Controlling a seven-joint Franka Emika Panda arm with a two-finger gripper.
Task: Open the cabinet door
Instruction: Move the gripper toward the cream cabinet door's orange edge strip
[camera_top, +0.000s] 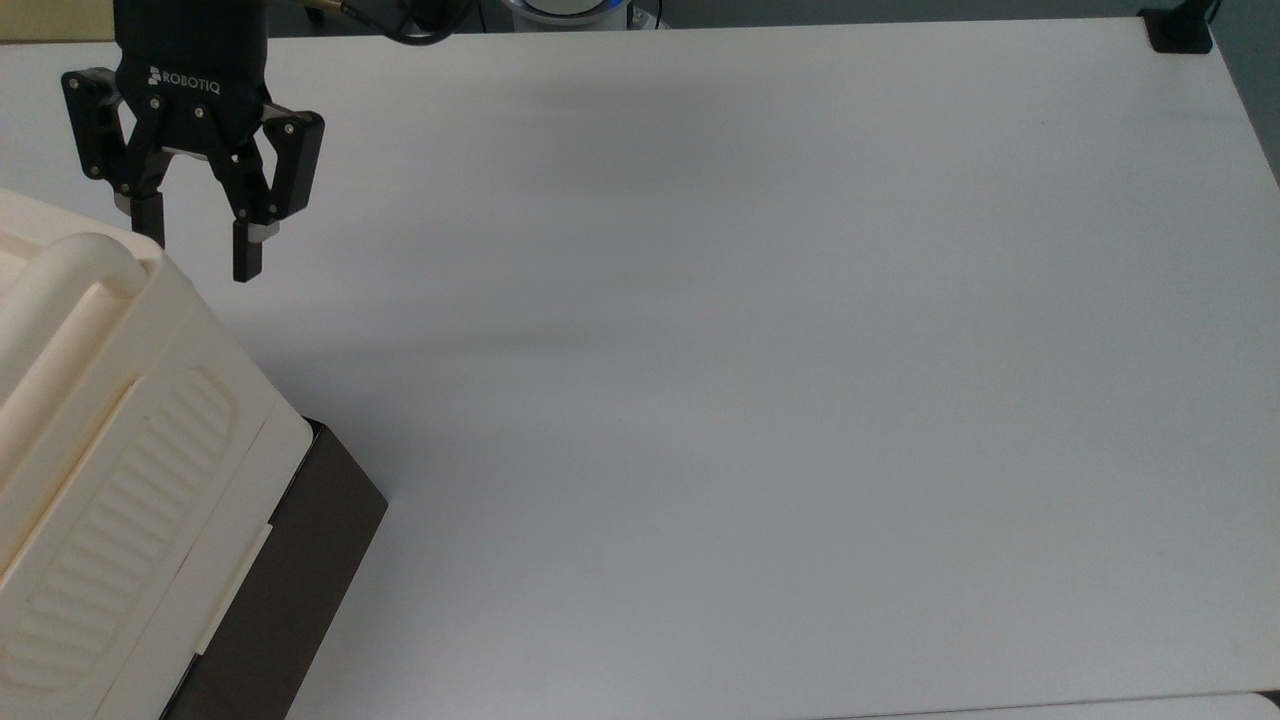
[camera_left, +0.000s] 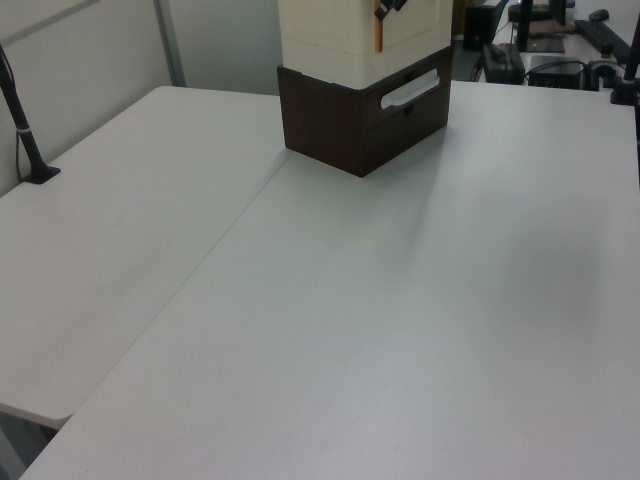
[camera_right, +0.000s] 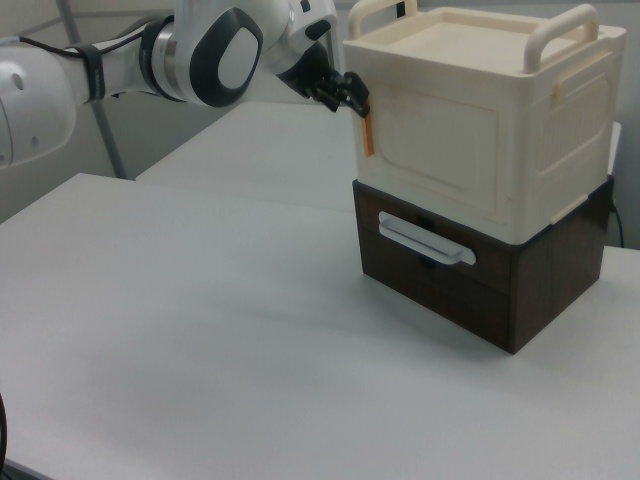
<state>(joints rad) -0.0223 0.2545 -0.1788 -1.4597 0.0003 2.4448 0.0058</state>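
The cabinet (camera_top: 110, 450) is a cream box with rounded handle bars, standing at the top view's lower left. In the right view its cream door (camera_right: 435, 150) faces front, with a thin orange strip (camera_right: 368, 135) down its left edge. My black gripper (camera_top: 198, 255) hangs open with nothing between its fingers, just beyond the cabinet's upper corner in the top view. One fingertip (camera_top: 150, 228) meets that corner. In the right view the gripper (camera_right: 348, 95) is right at the door's upper left corner, just above the orange strip. The left view shows the cabinet (camera_left: 340, 30) at the top edge.
The cream cabinet rests on a dark brown drawer unit (camera_right: 530, 290) with a white pull handle (camera_right: 425, 245). A wide white table (camera_top: 750, 350) spreads to the top view's right. A black clamp (camera_top: 1178, 30) sits at its far right corner. My arm (camera_right: 215, 55) reaches in from the right view's left.
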